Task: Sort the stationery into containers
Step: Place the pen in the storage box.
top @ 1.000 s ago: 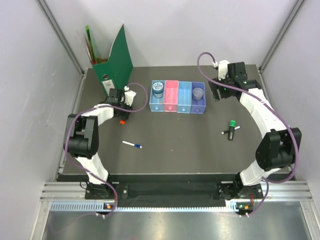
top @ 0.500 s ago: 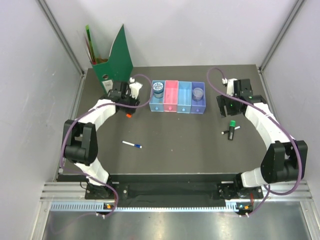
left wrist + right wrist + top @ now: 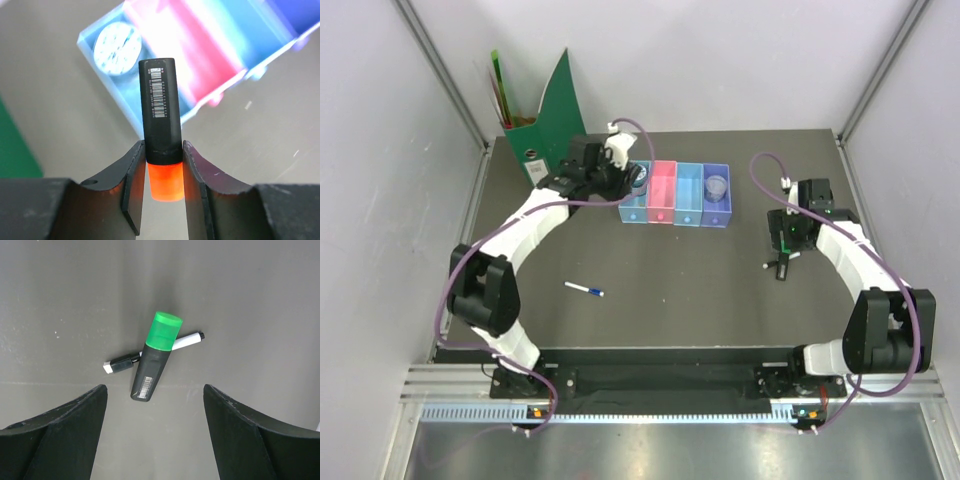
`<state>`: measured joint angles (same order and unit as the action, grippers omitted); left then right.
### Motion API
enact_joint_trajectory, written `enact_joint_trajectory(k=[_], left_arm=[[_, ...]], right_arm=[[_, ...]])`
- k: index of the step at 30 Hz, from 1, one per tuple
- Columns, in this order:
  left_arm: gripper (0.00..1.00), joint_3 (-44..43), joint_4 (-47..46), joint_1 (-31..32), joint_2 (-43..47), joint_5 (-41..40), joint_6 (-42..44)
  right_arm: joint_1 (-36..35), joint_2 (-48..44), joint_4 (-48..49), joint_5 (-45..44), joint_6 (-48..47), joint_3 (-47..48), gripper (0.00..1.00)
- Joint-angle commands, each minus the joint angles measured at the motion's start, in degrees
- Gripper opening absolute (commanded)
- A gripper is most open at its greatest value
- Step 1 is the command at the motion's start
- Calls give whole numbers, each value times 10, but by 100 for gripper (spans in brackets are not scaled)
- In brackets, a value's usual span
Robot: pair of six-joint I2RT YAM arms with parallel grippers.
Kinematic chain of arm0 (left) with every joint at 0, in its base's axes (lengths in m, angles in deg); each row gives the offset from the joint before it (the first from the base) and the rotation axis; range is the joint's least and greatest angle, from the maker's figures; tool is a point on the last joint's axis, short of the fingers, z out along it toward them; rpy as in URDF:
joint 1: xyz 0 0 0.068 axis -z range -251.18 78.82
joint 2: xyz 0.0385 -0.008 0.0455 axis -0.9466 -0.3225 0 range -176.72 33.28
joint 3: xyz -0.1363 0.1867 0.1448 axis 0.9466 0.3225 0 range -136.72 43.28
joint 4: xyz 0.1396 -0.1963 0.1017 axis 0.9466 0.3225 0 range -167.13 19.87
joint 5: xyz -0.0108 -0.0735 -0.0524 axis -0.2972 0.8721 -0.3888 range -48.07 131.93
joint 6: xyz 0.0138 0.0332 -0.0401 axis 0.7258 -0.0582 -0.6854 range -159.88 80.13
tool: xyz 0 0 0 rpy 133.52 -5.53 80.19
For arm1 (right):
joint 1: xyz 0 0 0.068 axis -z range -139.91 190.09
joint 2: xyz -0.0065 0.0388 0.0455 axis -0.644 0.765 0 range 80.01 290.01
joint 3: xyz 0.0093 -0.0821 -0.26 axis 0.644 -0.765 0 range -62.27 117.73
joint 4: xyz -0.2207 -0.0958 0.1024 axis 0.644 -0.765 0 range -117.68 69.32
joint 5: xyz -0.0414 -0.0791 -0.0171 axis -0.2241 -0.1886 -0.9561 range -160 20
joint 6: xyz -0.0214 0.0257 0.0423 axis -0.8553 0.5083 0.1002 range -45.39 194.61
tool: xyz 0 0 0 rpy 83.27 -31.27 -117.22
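Left gripper (image 3: 160, 150) is clenched on the orange-and-black highlighter (image 3: 159, 95), above the near wall of the blue tray (image 3: 116, 100), which is at the left end of the row toward the worktop's far edge. Judgement: that tray holds a round lidded tub. Centre over the chosen compartment and lower before release. The green file holder (image 3: 555, 120) crowds the left; open room lies rightward. Right gripper (image 3: 155, 392) is released, wide above the green-capped marker (image 3: 156, 357) near the right edge. The marker lies across a thin pen (image 3: 187, 341).
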<state>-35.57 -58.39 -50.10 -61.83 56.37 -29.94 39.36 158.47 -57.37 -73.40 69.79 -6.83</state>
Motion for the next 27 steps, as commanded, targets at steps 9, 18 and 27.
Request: enact_joint_trajectory(k=[9, 18, 27], left_arm=[[0, -175, -139, 47, -182, -5, -98], [0, -197, -165, 51, -226, -20, -117], [0, -194, -169, 59, -238, -26, -124]], right_arm=[[3, 31, 42, -4, 22, 14, 73], [2, 90, 55, -2, 24, 32, 69], [3, 141, 72, 2, 27, 61, 68]])
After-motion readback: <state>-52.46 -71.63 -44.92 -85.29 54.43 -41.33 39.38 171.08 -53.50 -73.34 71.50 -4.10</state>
